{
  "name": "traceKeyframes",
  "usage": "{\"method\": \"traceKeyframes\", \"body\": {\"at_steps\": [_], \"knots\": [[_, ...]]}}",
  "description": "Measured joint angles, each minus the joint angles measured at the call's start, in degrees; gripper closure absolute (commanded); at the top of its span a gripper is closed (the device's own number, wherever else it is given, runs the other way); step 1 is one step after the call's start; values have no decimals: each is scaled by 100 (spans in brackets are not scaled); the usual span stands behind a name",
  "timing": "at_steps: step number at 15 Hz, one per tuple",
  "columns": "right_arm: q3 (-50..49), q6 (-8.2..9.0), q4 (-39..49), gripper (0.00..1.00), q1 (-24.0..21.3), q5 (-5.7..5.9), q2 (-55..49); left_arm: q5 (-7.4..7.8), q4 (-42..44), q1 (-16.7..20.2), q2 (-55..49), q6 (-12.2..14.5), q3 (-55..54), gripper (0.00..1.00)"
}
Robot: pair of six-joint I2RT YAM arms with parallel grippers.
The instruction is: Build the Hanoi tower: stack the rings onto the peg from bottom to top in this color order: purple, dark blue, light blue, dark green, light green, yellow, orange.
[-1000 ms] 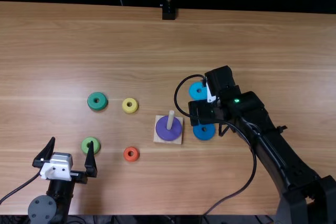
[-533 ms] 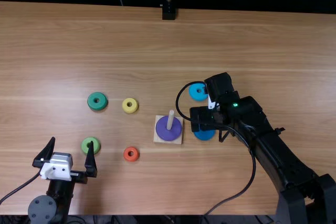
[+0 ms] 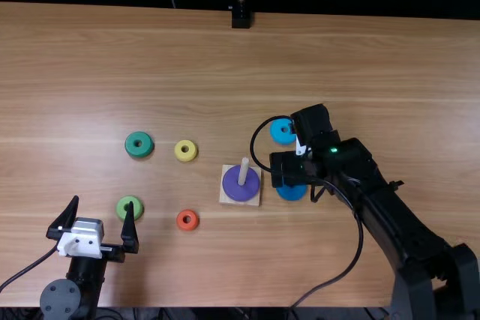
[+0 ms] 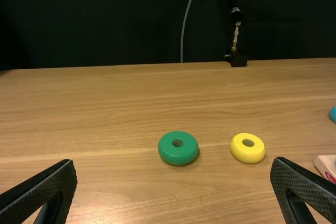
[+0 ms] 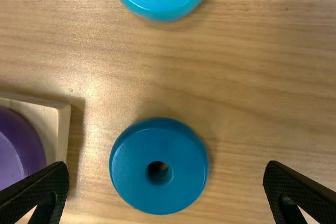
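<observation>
Left tool [image 3: 103, 201] at the near side, apart wide, nothing in it. Small light green ring [image 3: 121, 207] lies well below one of its tips, not touching. Small round orange ring [image 3: 181, 224] is flat, well apart from that tool.

Next out: square pale wooden base [image 3: 256, 201] with an upright wooden peg [image 3: 244, 168]; thick purple ring [image 3: 233, 188] is on it, so the bottom layer is done. The second-layer piece, a thick glossy dark blue ring [image 5: 128, 171], lies flat on the wooden surface [image 3: 150, 50] near the base. Right tool [image 5: 167, 166] is above it, spread wide, one finger toward each side, no grip on it. Likely step: pick dark blue.

Handling, my guess: light, stiff, hard to break, but the smooth coat could slip. Take it by opposite sides at the widest part, low enough to clear the rounded top edge, keeping the hole free for the peg. The finger on the base side has little room and could knock the base.

Farther: yellow ring [image 3: 186, 158] and thicker dark green ring [image 3: 139, 154], apart; then glossy light blue ring [image 3: 277, 136], beyond dark blue, next after it.
</observation>
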Motion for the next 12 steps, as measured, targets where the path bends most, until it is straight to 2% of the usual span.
{"method": "traceKeyframes", "body": {"at_steps": [12], "knots": [[-118,13,-7,0,127,-7,501,2,-4,0,0,0,0,0]]}}
